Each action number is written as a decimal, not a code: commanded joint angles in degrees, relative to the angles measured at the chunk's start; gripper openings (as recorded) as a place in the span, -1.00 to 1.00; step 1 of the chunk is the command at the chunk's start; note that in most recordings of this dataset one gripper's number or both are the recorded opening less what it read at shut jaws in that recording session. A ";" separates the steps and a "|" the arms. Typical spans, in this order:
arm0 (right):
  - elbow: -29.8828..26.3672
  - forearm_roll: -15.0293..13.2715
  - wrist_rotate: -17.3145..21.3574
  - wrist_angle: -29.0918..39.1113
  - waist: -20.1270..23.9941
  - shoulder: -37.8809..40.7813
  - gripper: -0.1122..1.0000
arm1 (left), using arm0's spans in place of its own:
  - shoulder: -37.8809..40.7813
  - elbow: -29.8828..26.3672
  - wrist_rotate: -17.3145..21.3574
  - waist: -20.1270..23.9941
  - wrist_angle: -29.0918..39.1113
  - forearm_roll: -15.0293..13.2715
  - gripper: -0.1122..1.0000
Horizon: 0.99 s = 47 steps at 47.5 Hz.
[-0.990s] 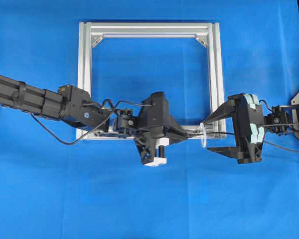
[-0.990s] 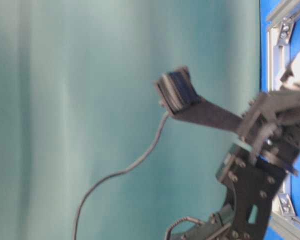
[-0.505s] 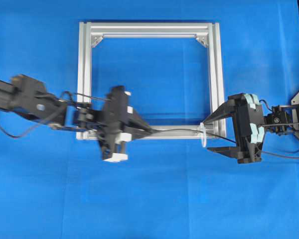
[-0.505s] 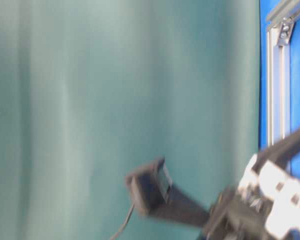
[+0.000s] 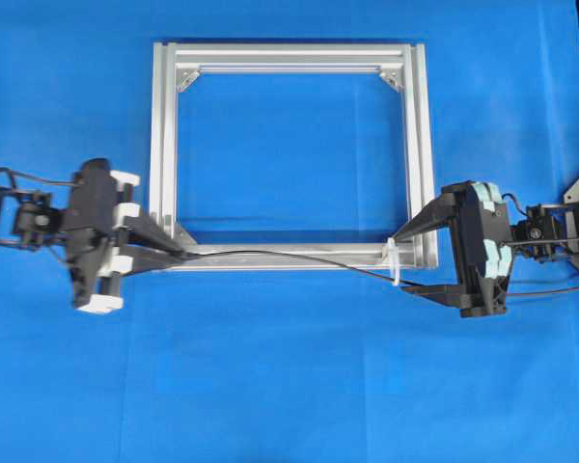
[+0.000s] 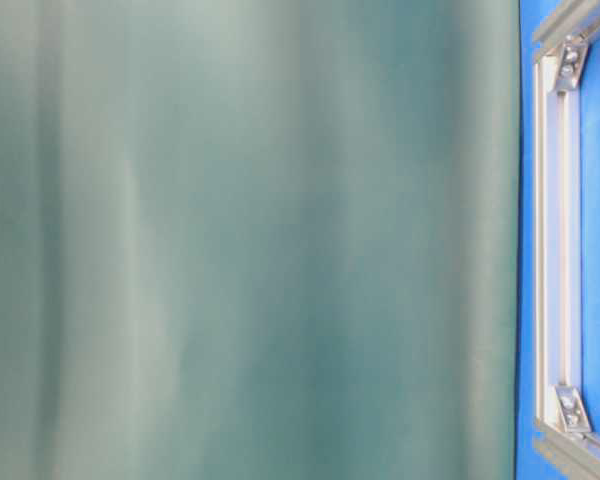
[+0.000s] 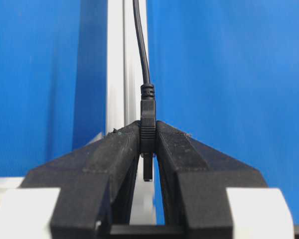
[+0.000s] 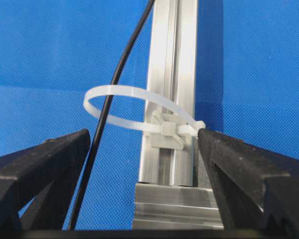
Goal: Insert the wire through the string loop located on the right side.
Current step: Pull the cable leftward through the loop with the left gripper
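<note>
The wire (image 5: pixel 309 257) is a thin black cable lying along the near rail of the silver frame (image 5: pixel 164 145). My left gripper (image 5: pixel 177 256) sits at the frame's near left corner, shut on the wire's dark plug (image 7: pixel 148 130). The plug's tip pokes back between the fingers. From there the wire (image 8: pixel 107 107) runs right and passes through the string loop (image 5: pixel 394 260), a whitish translucent tie (image 8: pixel 134 99) fastened at the frame's near right corner. My right gripper (image 5: pixel 405 260) stands open around that corner. The wire passes just inside its left finger (image 8: pixel 50 159), untouched.
The frame lies flat on a blue cloth and has silver corner brackets (image 5: pixel 187 79). In the table-level view the frame's rail (image 6: pixel 555 200) runs along the cloth. Past the right gripper the wire trails off to the right edge (image 5: pixel 560 287).
My left arm has swept from the middle of the near rail to the frame's left corner, drawing the plug and wire leftward. The right gripper has stayed put and open.
</note>
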 commanded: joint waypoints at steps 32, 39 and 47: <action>-0.97 0.62 0.09 1.05 0.18 -1.49 0.90 | -5.10 6.06 1.05 -0.53 1.49 0.18 -0.66; -0.97 0.97 0.35 2.81 0.09 -2.99 0.90 | -5.62 6.68 0.97 -0.53 2.37 0.18 -0.65; -0.62 1.05 0.35 2.90 0.18 -4.22 0.90 | -5.71 6.94 0.35 -0.53 2.55 0.09 -0.44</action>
